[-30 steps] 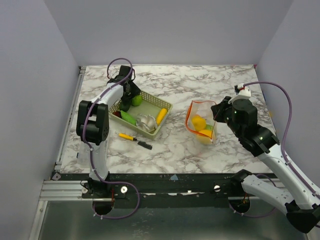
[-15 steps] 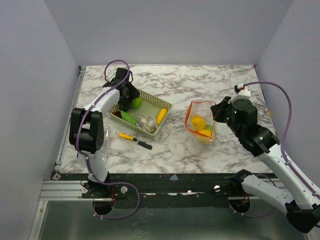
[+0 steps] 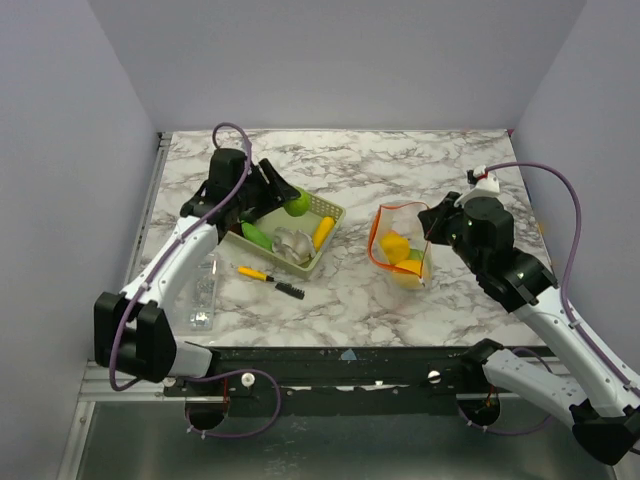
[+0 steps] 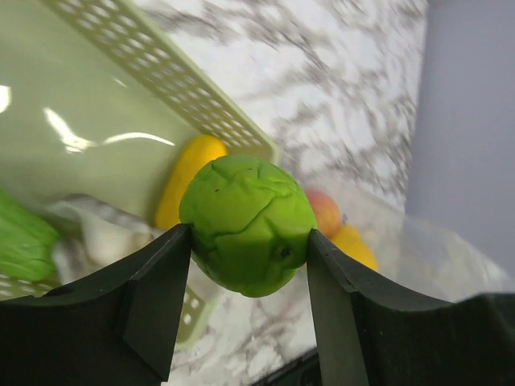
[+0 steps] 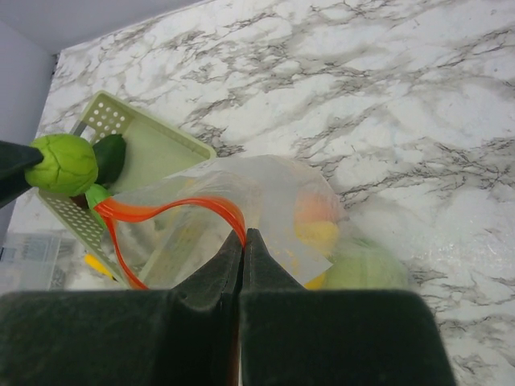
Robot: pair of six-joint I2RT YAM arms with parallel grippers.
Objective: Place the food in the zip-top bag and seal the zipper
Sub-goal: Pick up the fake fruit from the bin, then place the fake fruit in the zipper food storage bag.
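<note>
My left gripper (image 3: 291,203) is shut on a light green toy fruit (image 4: 247,224) and holds it above the right end of the pale green basket (image 3: 322,205); the fruit also shows in the right wrist view (image 5: 62,164). My right gripper (image 5: 243,235) is shut on the orange-red zipper strip (image 5: 173,207) of the clear zip-top bag (image 3: 402,245), holding its mouth open. Yellow, orange and green food (image 3: 398,246) lies inside the bag. A dark green piece (image 3: 256,235) and a yellow piece (image 3: 322,232) lie in the basket.
A yellow-and-black brush (image 3: 268,277) lies on the marble table in front of the basket. A whitish object (image 3: 290,244) is in the basket. A clear plastic item (image 3: 203,295) lies at the table's left edge. Grey walls enclose the table.
My left gripper has lifted the light green fruit out of the basket's far left corner and carried it right, toward the bag. The right gripper has kept its hold on the zipper.
</note>
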